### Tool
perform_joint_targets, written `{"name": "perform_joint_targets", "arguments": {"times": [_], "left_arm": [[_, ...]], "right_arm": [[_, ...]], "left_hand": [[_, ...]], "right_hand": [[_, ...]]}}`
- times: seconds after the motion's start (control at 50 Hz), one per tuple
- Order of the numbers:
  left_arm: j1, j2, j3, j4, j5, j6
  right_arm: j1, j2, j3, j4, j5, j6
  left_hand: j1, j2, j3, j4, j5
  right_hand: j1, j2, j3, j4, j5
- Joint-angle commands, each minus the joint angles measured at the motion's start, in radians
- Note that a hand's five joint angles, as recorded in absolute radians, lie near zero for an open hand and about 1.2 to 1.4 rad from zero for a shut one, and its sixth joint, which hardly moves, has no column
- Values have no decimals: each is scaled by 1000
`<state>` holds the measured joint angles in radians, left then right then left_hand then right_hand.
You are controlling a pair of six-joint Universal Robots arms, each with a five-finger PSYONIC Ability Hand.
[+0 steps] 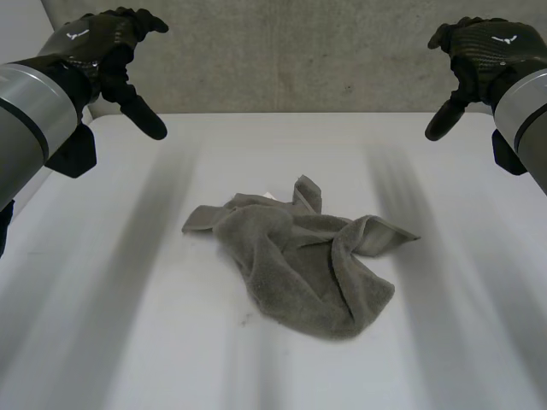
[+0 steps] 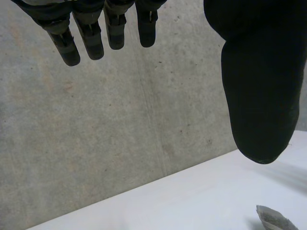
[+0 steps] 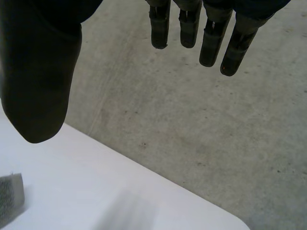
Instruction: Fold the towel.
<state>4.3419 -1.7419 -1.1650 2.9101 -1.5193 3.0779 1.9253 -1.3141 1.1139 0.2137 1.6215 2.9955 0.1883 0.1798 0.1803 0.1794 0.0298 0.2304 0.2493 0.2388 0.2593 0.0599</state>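
A grey towel [image 1: 303, 260] lies crumpled in a loose heap in the middle of the white table [image 1: 128, 342], with one corner sticking out to the left and another to the right. My left hand [image 1: 107, 51] hovers high above the table's far left, open and holding nothing. My right hand [image 1: 479, 51] hovers high at the far right, likewise open and empty. In the left wrist view the left hand [image 2: 259, 96] has straight fingers and a corner of the towel [image 2: 276, 220] lies below its thumb. In the right wrist view the right hand [image 3: 38, 86] is spread, with a towel [image 3: 9, 199] edge beneath the thumb.
A grey concrete wall [image 1: 299, 60] rises behind the table's far edge [image 1: 299, 114]. Bare white tabletop surrounds the towel on all sides.
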Motion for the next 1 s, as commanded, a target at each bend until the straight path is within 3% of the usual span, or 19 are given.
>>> {"name": "perform_joint_targets", "arguments": {"times": [0.02, 0.16, 0.3, 0.42, 0.5, 0.6, 0.62, 0.64, 0.66, 0.68, 0.7, 0.78, 0.82, 0.84, 0.86, 0.88, 0.9, 0.94, 1.0], "left_arm": [[-8, -33, -9, -2, 11, 65], [-37, -230, -9, -29, 8, 370], [-48, -361, -10, -28, 27, 392], [-70, -455, -10, -26, 132, 392], [-77, -498, -10, -25, 176, 384], [-120, -568, -10, 29, 197, 349], [-120, -568, -10, 29, 197, 349], [-130, -576, -10, 52, 197, 335], [-136, -576, -10, 75, 195, 328], [-136, -576, -10, 75, 195, 327], [-136, -571, -2, 99, 186, 331], [-125, -518, 45, 158, 134, 327], [-114, -439, 68, 199, 70, 320], [-76, -341, 80, 290, -41, 303], [-29, -249, 73, 405, -136, 273], [-28, -248, 73, 406, -137, 272], [-6, -187, 68, 504, -186, 240], [8, -135, 65, 580, -191, 205], [24, -82, 59, 655, -155, 170]], "right_arm": [[-3, 62, -19, 80, -119, -238], [9, 173, 1, 276, -173, -524], [14, 253, 17, 248, -177, -532], [15, 370, 14, 191, -175, -526], [23, 429, 1, 173, -170, -520], [34, 466, -20, 119, -169, -466], [34, 466, -20, 119, -169, -466], [34, 460, -23, 104, -167, -434], [34, 446, -26, 92, -172, -394], [34, 446, -26, 92, -172, -394], [34, 425, -29, 78, -173, -351], [21, 335, -32, 3, -169, -244], [-14, 183, 13, -215, -158, -100], [-14, 182, 14, -217, -158, -99], [-66, 80, 93, -373, -141, -25], [-109, -21, 184, -521, -138, 27], [-109, -22, 185, -522, -138, 28], [-152, -150, 289, -690, -158, 65], [-150, -119, 279, -551, -230, 14]], "left_hand": [[16, 25, 24, 25, 0], [31, 39, 39, 40, 15], [37, 45, 45, 46, 21], [52, 60, 60, 61, 36], [84, 92, 92, 93, 68], [303, 312, 311, 312, 287], [304, 313, 312, 313, 288], [516, 525, 524, 525, 500], [919, 928, 927, 928, 903], [924, 932, 932, 932, 908], [1205, 1214, 1213, 1214, 1189], [1208, 1216, 1216, 1217, 1192], [1208, 1216, 1216, 1217, 1192], [1208, 1216, 1216, 1217, 1192], [1208, 1216, 1216, 1217, 1192], [1208, 1216, 1216, 1217, 1192], [1208, 1216, 1216, 1217, 1192], [1208, 1216, 1216, 1217, 1192], [1208, 1216, 1216, 1217, 1192]], "right_hand": [[-56, -75, -64, -85, -60], [-56, -75, -64, -85, -60], [-56, -75, -64, -85, -60], [-52, -71, -61, -81, -56], [116, 97, 107, 87, 112], [716, 697, 707, 687, 712], [718, 699, 709, 689, 714], [1000, 981, 991, 971, 996], [1164, 1145, 1156, 1135, 1160], [1166, 1147, 1157, 1137, 1162], [1166, 1147, 1157, 1137, 1162], [1166, 1147, 1157, 1137, 1162], [1166, 1147, 1157, 1137, 1162], [1166, 1147, 1157, 1137, 1162], [1166, 1147, 1157, 1137, 1162], [1166, 1147, 1157, 1137, 1162], [1166, 1147, 1157, 1137, 1162], [1166, 1147, 1157, 1137, 1162], [1166, 1147, 1157, 1137, 1162]]}}
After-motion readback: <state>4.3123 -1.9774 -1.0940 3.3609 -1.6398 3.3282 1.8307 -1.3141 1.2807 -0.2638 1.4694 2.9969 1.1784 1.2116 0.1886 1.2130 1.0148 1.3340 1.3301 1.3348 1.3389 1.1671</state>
